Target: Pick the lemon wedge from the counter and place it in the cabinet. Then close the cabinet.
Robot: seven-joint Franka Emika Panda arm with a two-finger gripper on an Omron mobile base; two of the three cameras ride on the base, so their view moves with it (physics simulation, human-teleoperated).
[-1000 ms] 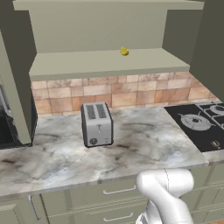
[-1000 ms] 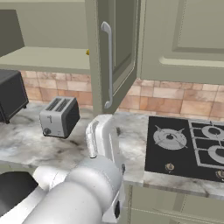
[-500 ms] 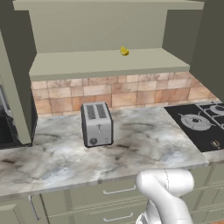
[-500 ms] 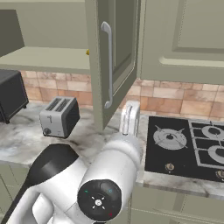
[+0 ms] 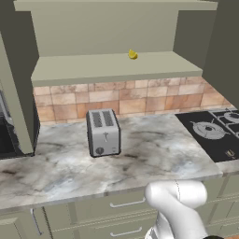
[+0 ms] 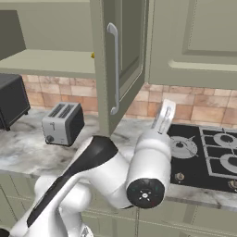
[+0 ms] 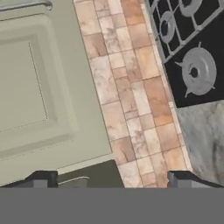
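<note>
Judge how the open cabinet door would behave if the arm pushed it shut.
The cabinet door is a stiff panel, so it would probably swing without flexing. Its handle looks smooth and might slip. The lemon wedge inside probably stays clear.

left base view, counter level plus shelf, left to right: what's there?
Microwave → toaster → lemon wedge up on the cabinet shelf → stovetop.
</note>
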